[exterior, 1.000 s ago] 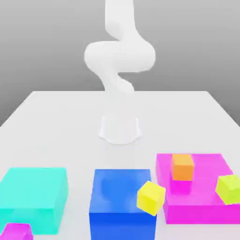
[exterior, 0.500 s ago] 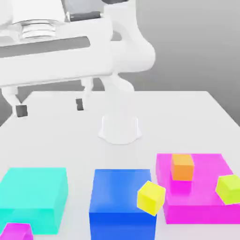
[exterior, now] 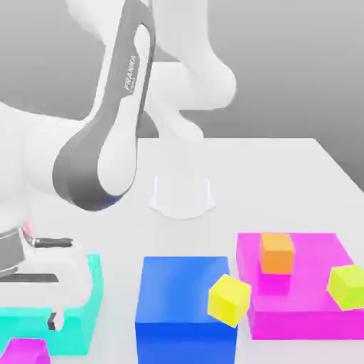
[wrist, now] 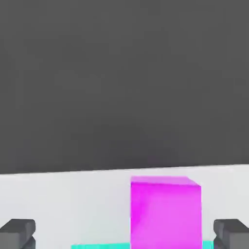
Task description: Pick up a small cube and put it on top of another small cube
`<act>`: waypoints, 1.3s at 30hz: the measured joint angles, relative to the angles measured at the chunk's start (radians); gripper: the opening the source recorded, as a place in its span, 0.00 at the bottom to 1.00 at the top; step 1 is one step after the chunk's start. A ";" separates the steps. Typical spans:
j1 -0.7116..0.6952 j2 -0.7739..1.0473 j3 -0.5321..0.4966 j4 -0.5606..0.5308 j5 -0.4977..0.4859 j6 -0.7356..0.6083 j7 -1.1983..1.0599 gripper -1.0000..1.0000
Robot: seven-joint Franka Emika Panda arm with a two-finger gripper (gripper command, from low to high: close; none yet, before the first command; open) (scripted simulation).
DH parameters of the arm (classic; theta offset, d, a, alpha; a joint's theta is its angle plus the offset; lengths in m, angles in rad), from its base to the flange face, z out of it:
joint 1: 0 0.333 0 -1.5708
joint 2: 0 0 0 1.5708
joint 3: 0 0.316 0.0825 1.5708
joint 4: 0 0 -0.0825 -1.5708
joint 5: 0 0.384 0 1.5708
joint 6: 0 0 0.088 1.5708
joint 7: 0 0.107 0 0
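Observation:
The small magenta cube (exterior: pixel 25 352) lies on the table at the exterior view's lower left, right in front of the cyan block (exterior: pixel 79 328). The small yellow cube (exterior: pixel 229 298) leans tilted against the blue block's (exterior: pixel 181 302) right front corner. My hand (exterior: pixel 43 274) hangs low over the cyan block, with one dark fingertip (exterior: pixel 53 321) showing just above the magenta cube. In the hand view the gripper (wrist: pixel 124 234) stands open. Its fingertips (wrist: pixel 17 233) are wide apart, and the magenta cube (wrist: pixel 165 211) lies ahead of them, nearer one finger, untouched.
A large flat magenta block (exterior: pixel 306 313) at the exterior view's right carries an orange small cube (exterior: pixel 277 254) and a lime-yellow small cube (exterior: pixel 348 286). The arm's white base (exterior: pixel 182 195) stands mid-table. My arm's big links (exterior: pixel 106 156) fill the left side.
The arm has swung from high up down to the exterior view's lower left, bringing the hand over the cyan block. The fingers stayed open. No cube has moved.

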 joint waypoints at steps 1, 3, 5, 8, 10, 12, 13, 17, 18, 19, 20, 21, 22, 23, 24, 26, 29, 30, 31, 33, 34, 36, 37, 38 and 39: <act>-0.010 0.035 0.009 0.007 0.011 0.023 -0.011 0.50; -0.037 0.109 0.040 0.024 0.041 0.075 -0.036 0.50; -0.048 0.137 0.054 0.030 0.053 0.096 -0.044 0.00; -0.048 0.137 0.054 0.030 0.055 0.094 -0.045 0.00; -0.053 0.151 0.060 0.034 0.062 0.104 -0.051 0.00; -0.039 0.114 0.041 0.025 0.044 0.077 -0.038 0.00; -0.028 0.083 0.027 0.017 0.028 0.053 -0.027 0.00; 0.036 -0.044 0.022 -0.027 -0.012 -0.037 0.014 0.00; 0.058 -0.073 0.033 -0.042 -0.016 -0.056 0.023 0.00; 0.081 -0.103 0.044 -0.056 -0.022 -0.073 0.033 0.00; 0.104 -0.135 0.057 -0.071 -0.032 -0.090 0.046 0.00; 0.127 -0.167 0.069 -0.087 -0.043 -0.106 0.060 0.00; 0.149 -0.199 0.083 -0.102 -0.057 -0.122 0.076 0.00; 0.171 -0.233 0.095 -0.118 -0.073 -0.137 0.093 0.00; 0.193 -0.267 0.109 -0.134 -0.092 -0.151 0.112 0.00; 0.239 -0.338 0.139 -0.166 -0.136 -0.178 0.155 0.00; 0.318 -0.446 0.187 -0.215 -0.216 -0.217 0.228 0.00; 0.345 -0.483 0.201 -0.232 -0.247 -0.231 0.255 0.00; 0.357 -0.503 0.211 -0.247 -0.270 -0.231 0.276 0.00; 0.360 -0.479 0.210 -0.274 -0.281 -0.176 0.287 0.00; 0.367 -0.454 0.204 -0.286 -0.279 -0.138 0.286 0.00; 0.368 -0.429 0.205 -0.298 -0.276 -0.101 0.283 1.00; 0.373 -0.429 0.205 -0.298 -0.276 -0.101 0.283 1.00; 0.375 -0.429 0.205 -0.298 -0.276 -0.101 0.283 1.00; 0.376 -0.429 0.205 -0.298 -0.276 -0.101 0.283 1.00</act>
